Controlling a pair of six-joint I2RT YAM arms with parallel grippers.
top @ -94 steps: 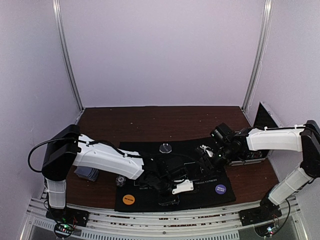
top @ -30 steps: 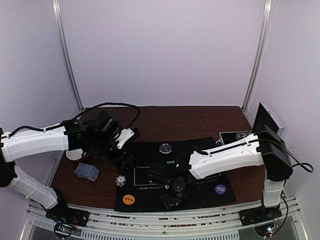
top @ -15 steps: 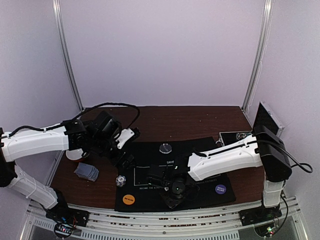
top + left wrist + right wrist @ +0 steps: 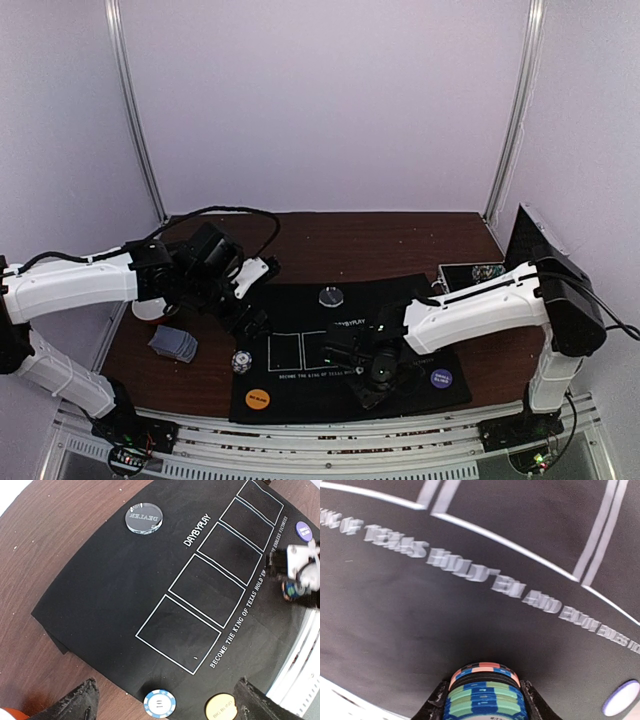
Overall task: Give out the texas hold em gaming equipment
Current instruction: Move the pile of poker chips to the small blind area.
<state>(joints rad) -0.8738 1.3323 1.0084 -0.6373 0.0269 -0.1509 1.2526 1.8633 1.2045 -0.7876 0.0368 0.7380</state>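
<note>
- Over the near edge of the black printed mat [image 4: 470, 580]: right gripper [image 4: 485, 702] clamped on striped blue-green-red plastic chip stack [image 4: 484, 687].
- Stack likely light, loose and slick; squeeze the flanks squarely and keep it upright.
- Fingers of left gripper [image 4: 167, 702] apart, empty.

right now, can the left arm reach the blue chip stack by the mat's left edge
Probably yes: the left gripper is open and the blue chip stack sits uncovered just ahead, between its fingers. The right gripper, shut on a striped stack, is away over the mat.
</note>
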